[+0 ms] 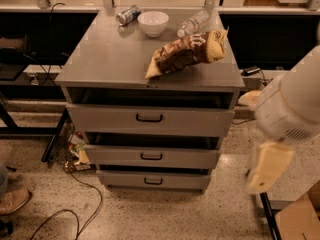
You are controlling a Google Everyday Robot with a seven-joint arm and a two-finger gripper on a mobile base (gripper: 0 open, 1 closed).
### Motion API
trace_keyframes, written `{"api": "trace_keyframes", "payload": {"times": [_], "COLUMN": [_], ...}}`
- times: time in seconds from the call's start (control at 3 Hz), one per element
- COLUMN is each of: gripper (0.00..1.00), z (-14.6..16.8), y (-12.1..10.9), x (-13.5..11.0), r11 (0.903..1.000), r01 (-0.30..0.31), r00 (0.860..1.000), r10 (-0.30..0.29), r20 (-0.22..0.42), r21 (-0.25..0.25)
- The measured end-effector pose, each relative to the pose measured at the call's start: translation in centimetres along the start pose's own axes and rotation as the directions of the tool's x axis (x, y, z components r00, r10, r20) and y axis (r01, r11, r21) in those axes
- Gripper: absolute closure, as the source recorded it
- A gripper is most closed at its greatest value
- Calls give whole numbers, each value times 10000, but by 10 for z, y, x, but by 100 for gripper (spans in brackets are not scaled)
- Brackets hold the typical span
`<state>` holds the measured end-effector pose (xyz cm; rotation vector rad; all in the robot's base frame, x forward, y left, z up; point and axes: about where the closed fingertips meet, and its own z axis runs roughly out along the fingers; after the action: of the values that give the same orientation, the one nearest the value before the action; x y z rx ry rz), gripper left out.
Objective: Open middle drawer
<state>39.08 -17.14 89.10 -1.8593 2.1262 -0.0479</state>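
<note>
The grey metal cabinet (110, 59) has three stacked drawers. The middle drawer (115, 156) has a medium-sized front and a small black bar handle (151, 156), with a dark gap showing above the front. The top drawer (100, 119) has the tallest front and the bottom drawer (120, 180) the narrowest. My white arm comes in from the right, and my gripper (267, 166) hangs as a pale cream piece to the right of the cabinet, about level with the middle drawer and apart from it.
On the cabinet top lie a chip bag (187, 54), a white bowl (153, 22), a can (128, 15) and a water bottle (194, 23). Cables (75, 204) and clutter lie on the floor at the left. A cardboard box (300, 219) stands at bottom right.
</note>
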Motion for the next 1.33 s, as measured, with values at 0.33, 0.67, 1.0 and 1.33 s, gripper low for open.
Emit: {"api": "trace_keyframes", "payload": {"times": [0.33, 0.67, 1.0, 1.33], "gripper": [0, 0, 0, 0], "z": [92, 92, 145, 239], "y": [56, 57, 59, 59], "x": [-22, -21, -5, 24], "r11": [9966, 9964, 9939, 9889], "r01": [258, 255, 3, -261], "r00": [9987, 9987, 9994, 9995], "r10": [-222, -218, 35, 281], "r20": [462, 453, 339, 115], "r21": [-782, -806, -1105, -1460]}}
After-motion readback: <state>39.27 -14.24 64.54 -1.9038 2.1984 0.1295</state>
